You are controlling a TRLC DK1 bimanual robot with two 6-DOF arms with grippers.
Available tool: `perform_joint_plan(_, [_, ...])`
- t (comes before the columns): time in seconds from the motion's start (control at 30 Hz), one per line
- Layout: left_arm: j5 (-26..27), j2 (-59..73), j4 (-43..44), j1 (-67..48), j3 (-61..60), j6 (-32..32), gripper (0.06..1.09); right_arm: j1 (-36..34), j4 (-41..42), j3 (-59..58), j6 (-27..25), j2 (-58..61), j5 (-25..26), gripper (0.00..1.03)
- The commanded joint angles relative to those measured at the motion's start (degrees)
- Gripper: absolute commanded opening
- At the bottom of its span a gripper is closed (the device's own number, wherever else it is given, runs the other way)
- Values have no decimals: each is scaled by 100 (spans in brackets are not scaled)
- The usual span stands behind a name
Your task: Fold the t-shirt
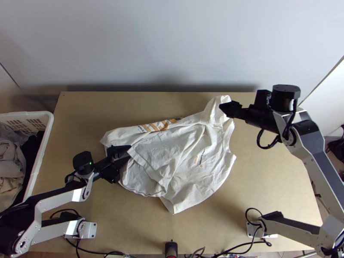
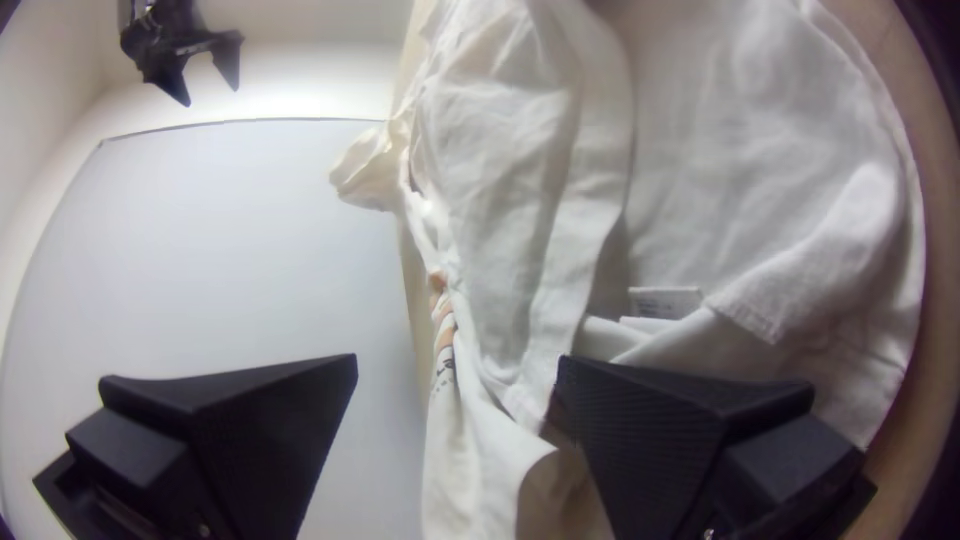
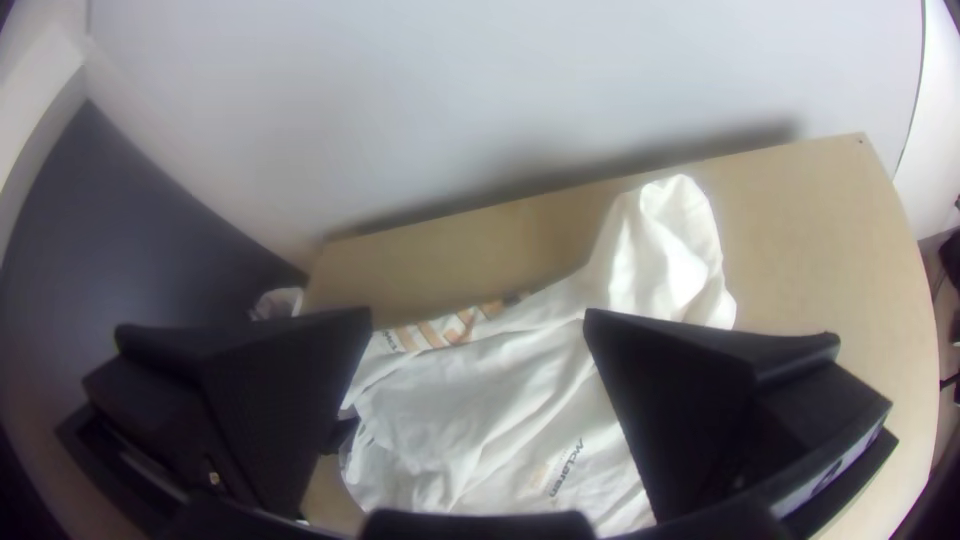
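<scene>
The white t-shirt (image 1: 189,159) lies bunched and unevenly spread over the middle of the table, its orange-printed part along the far side. At its left edge is my left gripper (image 1: 124,158), its fingers apart. In the left wrist view, my left gripper (image 2: 455,365) has the shirt (image 2: 520,200) between and under its open fingers. My right gripper (image 1: 224,107) is over the shirt's far right corner. The right wrist view shows my right gripper (image 3: 478,318) wide open, with the shirt (image 3: 500,390) below it.
A white basket (image 1: 43,142) with clothes stands beyond the table's left edge. Bare table (image 1: 275,185) lies right of the shirt. Cables (image 1: 245,243) run along the near edge, and a pale wall (image 1: 172,43) rises behind the table.
</scene>
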Motion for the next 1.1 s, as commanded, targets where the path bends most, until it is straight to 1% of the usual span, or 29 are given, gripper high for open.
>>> perform_joint_plan(0.0, [39,354,-20,155,15,616,103,-94,-97,27,27,-125,-83,98])
perform_joint_plan(0.07, [39,407,-20,208,33,774,103,-120,-132,45,27,-160,-101,98])
perform_joint_plan(0.17, [13,530,-20,261,94,827,103,-164,-158,80,27,-169,-127,98])
perform_joint_plan(0.23, [13,688,6,348,147,1047,103,-173,-194,133,18,-169,-154,98])
perform_joint_plan(0.3, [-5,732,6,357,182,1047,103,-173,-202,159,27,-169,-163,98])
perform_joint_plan(0.5, [-479,1031,147,50,472,765,103,-138,-220,212,27,-133,-189,98])
perform_joint_plan(0.63, [-1182,1198,498,-451,674,36,103,-138,-220,203,18,-125,-189,98])
perform_joint_plan(0.7, [-1358,1224,551,-618,762,-166,103,-155,-229,194,18,-125,-189,98])
perform_joint_plan(0.73, [-1455,1268,568,-680,815,-184,100,-164,-238,194,18,-133,-189,98])
perform_joint_plan(0.77, [-1516,1338,674,-741,833,-202,90,-173,-238,194,18,-133,-189,98])
perform_joint_plan(0.8, [-1525,1453,938,-777,833,-263,69,-182,-238,194,10,-142,-189,98])
perform_joint_plan(0.83, [-1534,1576,1175,-821,833,-289,40,-199,-238,194,-8,-142,-189,98])
perform_joint_plan(0.87, [-1569,1602,1184,-882,868,-289,10,-208,-246,194,-17,-151,-180,98])
perform_joint_plan(0.97, [-1648,1479,1184,-961,850,-342,10,-287,-264,177,-52,-160,-189,98])
perform_joint_plan(1.03, [-1903,1409,1184,-1040,833,-395,10,-305,-264,159,-52,-160,-189,98])
perform_joint_plan(1.07, [-1903,1347,1184,-1040,815,-412,10,-313,-264,159,-61,-151,-189,98])
